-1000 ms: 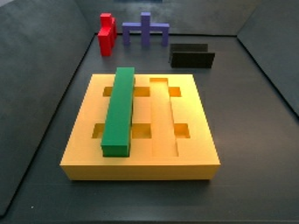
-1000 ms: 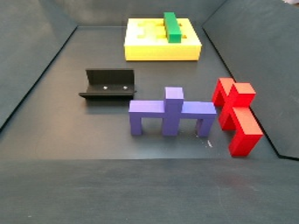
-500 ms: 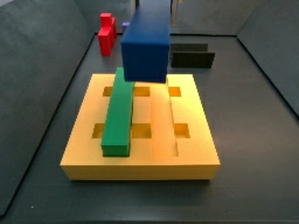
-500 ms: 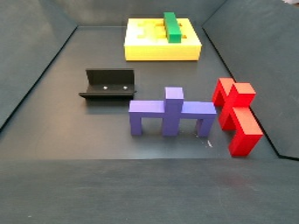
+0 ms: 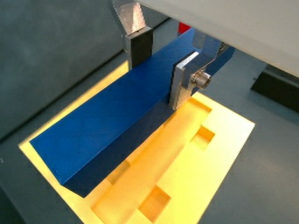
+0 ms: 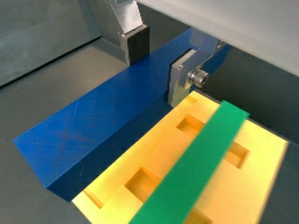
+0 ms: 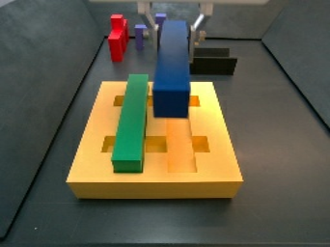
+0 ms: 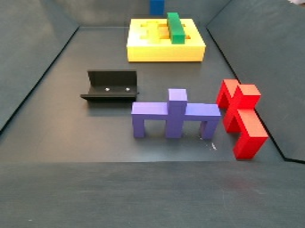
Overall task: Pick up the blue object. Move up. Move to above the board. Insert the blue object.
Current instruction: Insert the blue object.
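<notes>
The blue object [image 7: 172, 66] is a long dark-blue bar. My gripper [image 7: 180, 21] is shut on it and holds it over the board [image 7: 213, 159], a big yellow block with grooves and square cut-outs. It hangs lengthwise over the free groove beside the green bar [image 7: 129, 121], which lies in another groove. In both wrist views the silver fingers [image 5: 184, 77] [image 6: 181, 74] clamp the bar's sides [image 5: 111, 127] [image 6: 105, 122], with the yellow board [image 5: 205, 171] [image 6: 135, 188] below. In a side view only the bar's tip [image 8: 156, 7] shows above the board [image 8: 149, 51].
The dark fixture [image 7: 213, 64] [image 8: 111, 86] stands on the floor beyond the board. A red piece [image 7: 118, 37] [image 8: 242, 116] and a purple-blue cross-shaped piece [image 8: 176, 116] stand farther off. Dark walls close in the floor on the sides.
The blue bar came into a side view from above. It has since moved lower, beside the green bar.
</notes>
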